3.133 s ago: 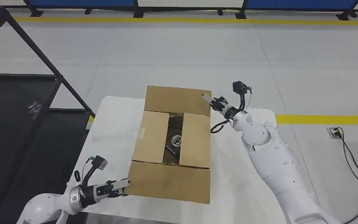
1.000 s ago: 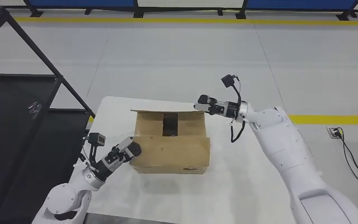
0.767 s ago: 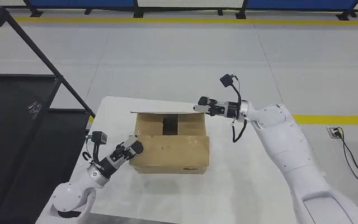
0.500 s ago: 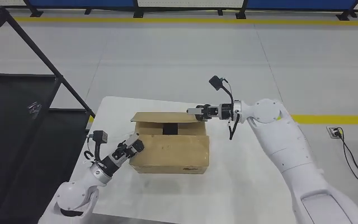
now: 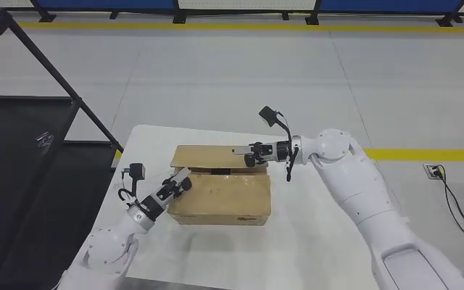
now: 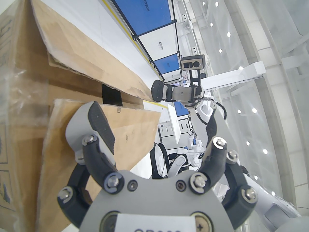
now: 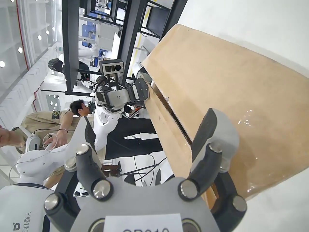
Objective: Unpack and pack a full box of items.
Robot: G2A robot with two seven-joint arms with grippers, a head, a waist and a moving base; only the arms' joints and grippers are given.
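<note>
A brown cardboard box stands in the middle of the white table, its top flaps folded nearly flat with a dark slit between them. My left gripper is at the box's left top corner, open, one finger lying against the near flap. My right gripper is over the far flap, open, with one finger resting on that flap's top. The left gripper appears across the box in the right wrist view. The box's contents are hidden.
A black metal frame stands off the table's left side. Bare table surface lies to the right of the box and in front of it. A yellow line marks the floor beyond the right arm.
The far flap has come down from upright to nearly flat as my right gripper moved left over the box. My left gripper rose along the near flap to the top corner.
</note>
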